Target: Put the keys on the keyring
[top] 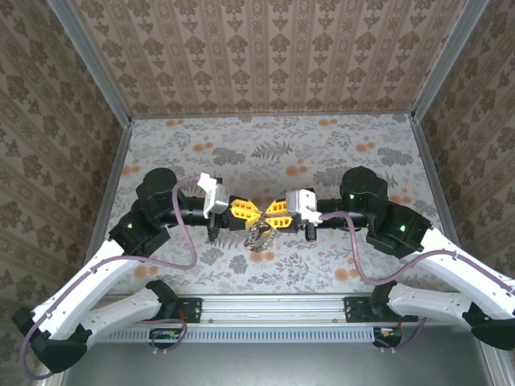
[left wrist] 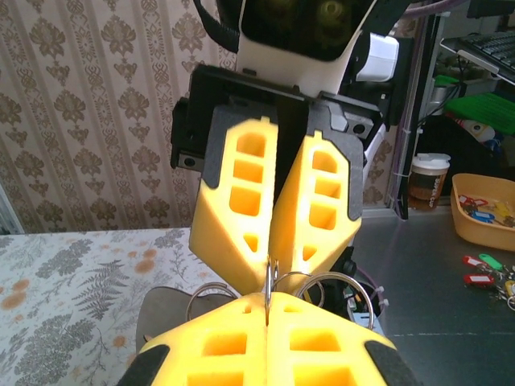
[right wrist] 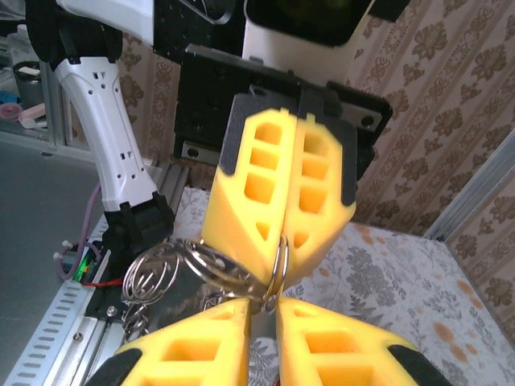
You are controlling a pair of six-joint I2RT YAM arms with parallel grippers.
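Note:
The keyring [top: 259,236] is a bunch of linked metal split rings, held up between both grippers over the middle of the table. My left gripper [top: 253,214] and right gripper [top: 266,215] meet tip to tip. In the left wrist view, my left gripper [left wrist: 268,301] is shut on a thin ring standing edge-on, with further loops of the keyring [left wrist: 337,273] fanning out behind. In the right wrist view, my right gripper [right wrist: 264,304] is closing on crossing wires of the keyring [right wrist: 222,272], its jaws only slightly apart, facing the left gripper [right wrist: 279,269]. The keys are on the bench beyond the table.
The floral table [top: 265,153] is walled with patterned paper on three sides, and a metal rail [top: 265,310] runs along the near edge. Beyond the table, an orange tray [left wrist: 487,213] and loose tagged keys [left wrist: 483,265] lie on a grey bench.

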